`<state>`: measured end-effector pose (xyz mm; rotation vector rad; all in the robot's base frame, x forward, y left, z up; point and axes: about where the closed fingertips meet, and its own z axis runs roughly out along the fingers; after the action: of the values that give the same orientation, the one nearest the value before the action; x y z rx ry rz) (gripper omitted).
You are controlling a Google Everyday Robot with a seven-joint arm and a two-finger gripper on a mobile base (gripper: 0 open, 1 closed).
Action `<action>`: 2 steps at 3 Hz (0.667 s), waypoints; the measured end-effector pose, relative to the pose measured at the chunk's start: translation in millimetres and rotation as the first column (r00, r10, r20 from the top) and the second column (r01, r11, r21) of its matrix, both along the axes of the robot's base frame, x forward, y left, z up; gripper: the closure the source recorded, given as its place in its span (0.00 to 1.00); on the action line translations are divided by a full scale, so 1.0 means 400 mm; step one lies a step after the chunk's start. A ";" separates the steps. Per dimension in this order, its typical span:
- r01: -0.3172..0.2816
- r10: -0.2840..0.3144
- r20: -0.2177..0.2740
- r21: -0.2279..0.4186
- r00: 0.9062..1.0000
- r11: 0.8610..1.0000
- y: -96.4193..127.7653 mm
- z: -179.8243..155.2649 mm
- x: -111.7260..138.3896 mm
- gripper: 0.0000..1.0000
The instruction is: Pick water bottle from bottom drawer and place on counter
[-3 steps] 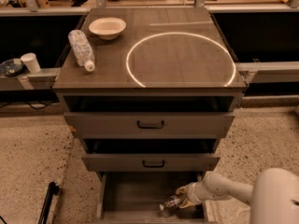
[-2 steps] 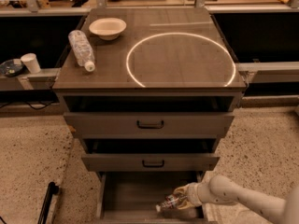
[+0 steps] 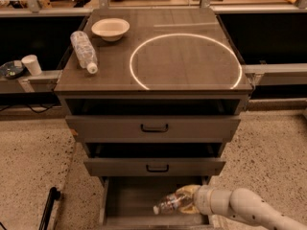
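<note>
The water bottle (image 3: 169,204) is small and clear with a white cap pointing left. It lies almost level well above the floor of the open bottom drawer (image 3: 128,202). My gripper (image 3: 184,201) reaches in from the lower right on a white arm and is shut on the bottle's base end. The counter (image 3: 144,47) is the dark cabinet top with a white circle outline, above the drawers.
A larger clear ribbed bottle (image 3: 83,51) lies on the counter's left side next to a pale bowl (image 3: 110,28). Two upper drawers with black handles (image 3: 154,127) stand partly open. A paper cup (image 3: 32,64) sits on a shelf at the left. A black pole (image 3: 48,206) leans at the lower left.
The arm has lifted and the bottle has moved up and slightly left, still held.
</note>
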<state>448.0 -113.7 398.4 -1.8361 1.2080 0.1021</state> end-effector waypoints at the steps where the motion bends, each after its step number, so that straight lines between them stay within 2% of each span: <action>1: 0.021 -0.020 0.092 -0.006 0.996 1.000 -0.009 0.234 -0.027 1.00; 2: 0.079 -0.084 0.091 0.048 0.992 0.996 -0.077 0.455 -0.020 1.00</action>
<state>440.1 -144.3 580.5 -1.7317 1.2043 -0.0025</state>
